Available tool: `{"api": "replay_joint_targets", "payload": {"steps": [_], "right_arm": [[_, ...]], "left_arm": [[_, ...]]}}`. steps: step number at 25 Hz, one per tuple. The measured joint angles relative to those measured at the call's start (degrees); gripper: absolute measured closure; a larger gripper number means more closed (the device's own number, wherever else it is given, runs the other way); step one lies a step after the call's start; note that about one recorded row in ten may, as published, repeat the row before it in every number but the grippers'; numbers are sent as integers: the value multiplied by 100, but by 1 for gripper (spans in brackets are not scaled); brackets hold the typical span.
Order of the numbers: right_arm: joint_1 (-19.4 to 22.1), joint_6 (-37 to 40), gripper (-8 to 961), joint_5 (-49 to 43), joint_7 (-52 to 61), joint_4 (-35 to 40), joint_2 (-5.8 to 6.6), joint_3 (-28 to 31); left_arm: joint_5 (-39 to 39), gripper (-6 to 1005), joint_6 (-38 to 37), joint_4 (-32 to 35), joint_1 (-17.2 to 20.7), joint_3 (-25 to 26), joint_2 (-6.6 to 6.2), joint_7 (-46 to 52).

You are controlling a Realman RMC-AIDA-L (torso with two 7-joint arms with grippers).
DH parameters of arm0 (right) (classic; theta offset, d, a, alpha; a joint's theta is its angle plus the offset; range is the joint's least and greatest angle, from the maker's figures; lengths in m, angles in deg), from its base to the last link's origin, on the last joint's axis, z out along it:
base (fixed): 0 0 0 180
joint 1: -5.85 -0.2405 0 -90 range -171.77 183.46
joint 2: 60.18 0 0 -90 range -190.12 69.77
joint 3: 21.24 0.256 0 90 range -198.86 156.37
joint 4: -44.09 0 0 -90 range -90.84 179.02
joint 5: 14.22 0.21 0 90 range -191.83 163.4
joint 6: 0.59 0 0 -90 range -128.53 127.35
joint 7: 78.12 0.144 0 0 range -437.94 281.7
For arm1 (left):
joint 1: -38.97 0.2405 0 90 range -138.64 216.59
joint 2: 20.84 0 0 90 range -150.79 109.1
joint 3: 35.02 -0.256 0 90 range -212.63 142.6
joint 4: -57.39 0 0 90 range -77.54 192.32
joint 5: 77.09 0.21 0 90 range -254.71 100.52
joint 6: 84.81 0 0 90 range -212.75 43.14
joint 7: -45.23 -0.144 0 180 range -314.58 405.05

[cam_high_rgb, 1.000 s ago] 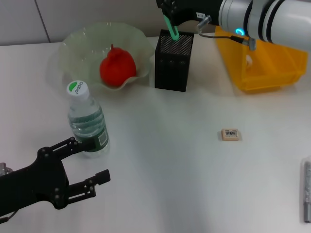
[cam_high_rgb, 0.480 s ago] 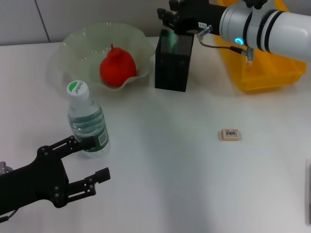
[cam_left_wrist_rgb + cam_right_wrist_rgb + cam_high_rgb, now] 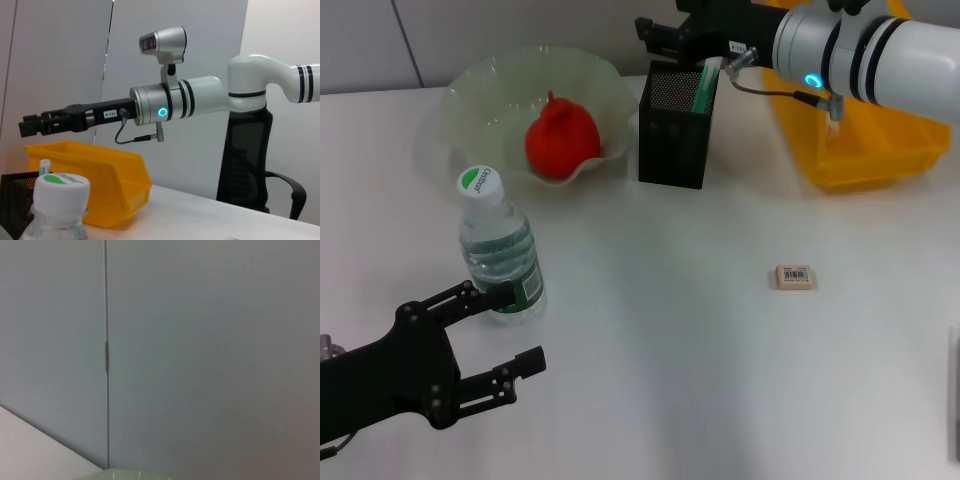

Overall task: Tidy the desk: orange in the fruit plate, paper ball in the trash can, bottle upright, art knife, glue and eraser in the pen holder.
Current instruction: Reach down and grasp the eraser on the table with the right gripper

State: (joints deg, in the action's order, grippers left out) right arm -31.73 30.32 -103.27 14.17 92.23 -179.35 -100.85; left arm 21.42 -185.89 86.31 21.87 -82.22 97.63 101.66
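Observation:
My right gripper (image 3: 662,30) is open and empty just above the black mesh pen holder (image 3: 672,140). A green stick-shaped tool (image 3: 705,88) leans inside the holder. The right gripper also shows in the left wrist view (image 3: 36,125). The orange (image 3: 560,138) lies in the pale-green fruit plate (image 3: 470,90). The bottle (image 3: 500,250) stands upright, its cap close in the left wrist view (image 3: 61,184). My left gripper (image 3: 505,332) is open beside the bottle's base. The tan eraser (image 3: 794,277) lies on the table to the right. The yellow trash can (image 3: 865,150) holds a small white thing (image 3: 833,125).
A sliver of a grey stick (image 3: 956,390) shows at the right edge of the table. The white table (image 3: 660,330) spreads between the bottle and the eraser. The right wrist view shows only a grey wall, a corner of the table and a bit of the plate's rim (image 3: 125,474).
My right gripper has let go of the green tool, which dropped into the pen holder and now leans there. The gripper has shifted slightly left. The left arm has not moved.

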Motion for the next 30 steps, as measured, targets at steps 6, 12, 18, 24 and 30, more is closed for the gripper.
{"api": "replay_joint_targets", "payload": {"steps": [6, 12, 18, 24, 30], "right_arm": [[244, 59, 322, 0, 104, 433, 0, -24], [833, 548, 323, -170, 765, 1438, 36, 105], [1047, 1770, 326, -2160, 3106, 2463, 70, 840], [845, 3835, 333, -4220, 5119, 3528, 62, 1567], [567, 5662, 341, -5440, 6371, 4674, 75, 1691]], "left_arm": [[0, 214, -17, 0, 4, 1, 0, 0], [1, 214, -36, 0, 0, 0, -7, -1], [1, 214, -54, 8, -19, 0, -17, -30], [1, 214, -62, 28, -38, 0, -18, -58], [1, 214, -68, 61, -47, -35, -17, -69]]}}
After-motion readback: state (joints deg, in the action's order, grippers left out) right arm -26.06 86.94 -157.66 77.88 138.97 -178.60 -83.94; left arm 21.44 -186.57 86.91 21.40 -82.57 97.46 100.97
